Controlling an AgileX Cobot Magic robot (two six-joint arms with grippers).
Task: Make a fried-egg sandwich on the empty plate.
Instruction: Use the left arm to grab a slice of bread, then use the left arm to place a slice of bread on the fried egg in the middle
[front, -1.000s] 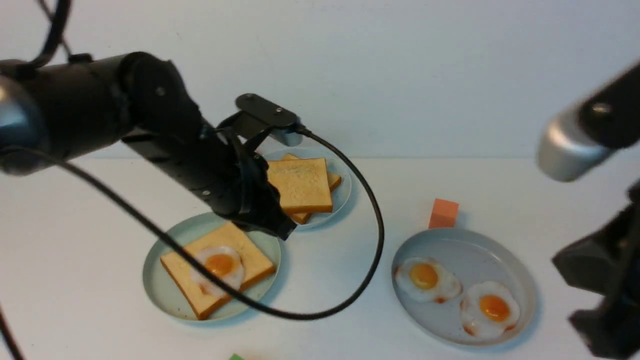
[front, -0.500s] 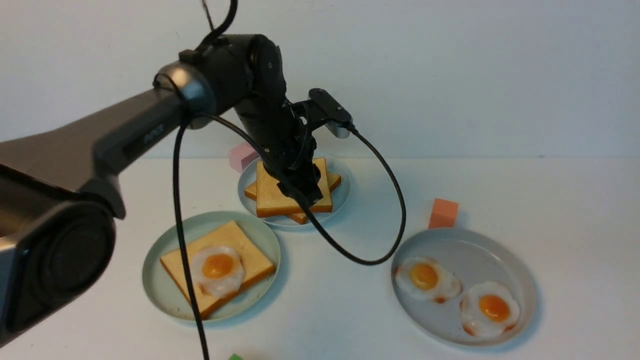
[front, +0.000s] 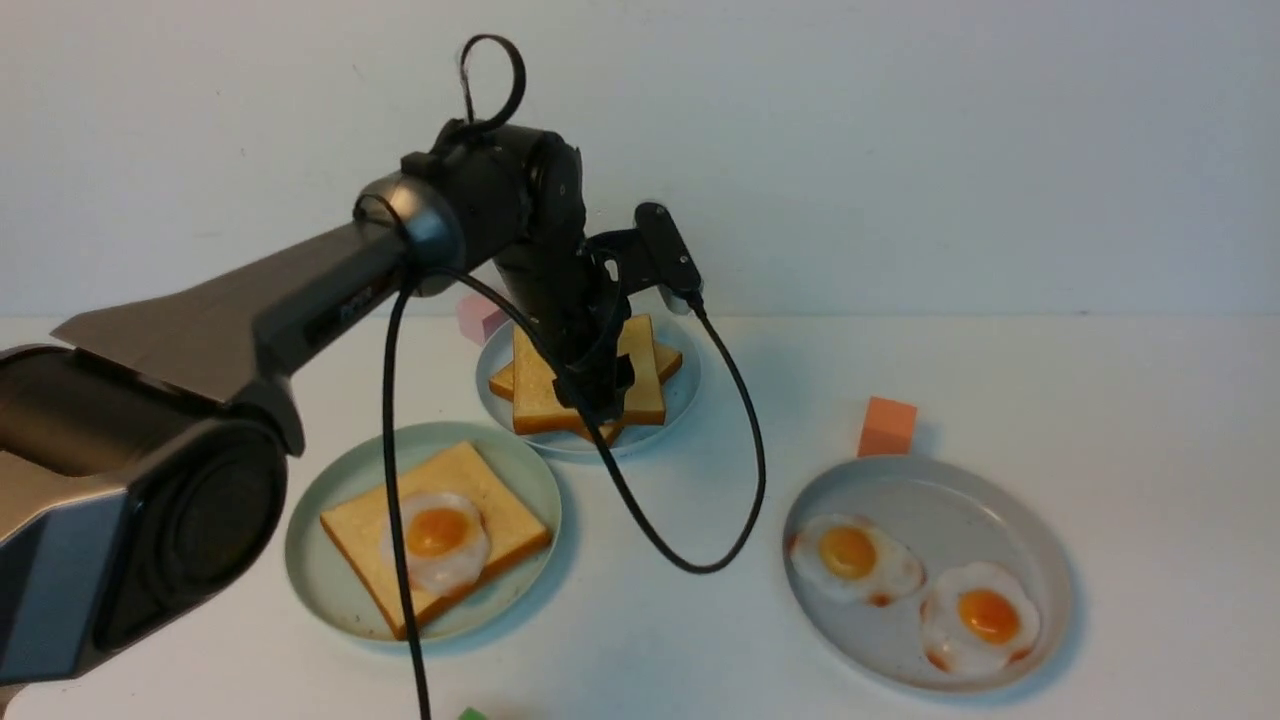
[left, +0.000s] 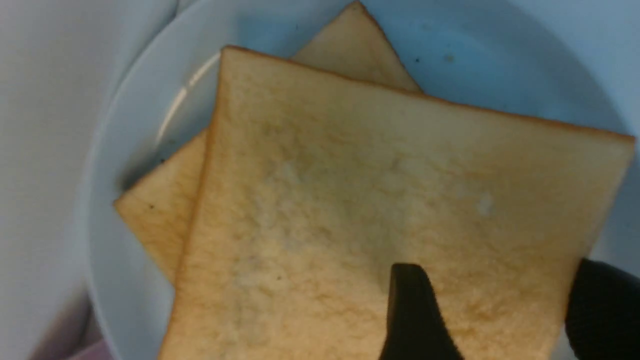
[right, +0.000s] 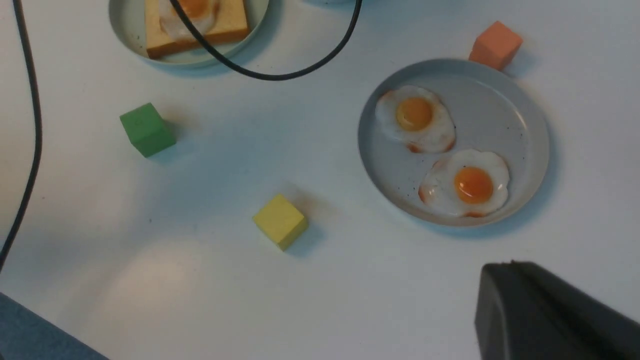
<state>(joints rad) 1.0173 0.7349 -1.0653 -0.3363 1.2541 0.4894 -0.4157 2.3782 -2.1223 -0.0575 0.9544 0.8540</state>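
Just behind the mint-green plate (front: 312, 570), the left claw (front: 598, 398) has dropped over the toast stack (front: 540, 388) and spread open, empty, likely to fetch a lid for the egg (front: 437, 535).

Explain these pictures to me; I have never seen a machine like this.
This is a robot with two arms, each ending in a gripper. One picture looks forward from between the arms; the other two come from cameras on the wrists. On the table, a mint-green plate holds a toast slice topped with a fried egg, a pale blue plate holds two stacked toasts, and a grey plate holds two more eggs. Coloured cubes lie around. The left gripper hangs open over the stacked toasts, holding nothing. The right gripper, the dark shape in its own camera, is shut.
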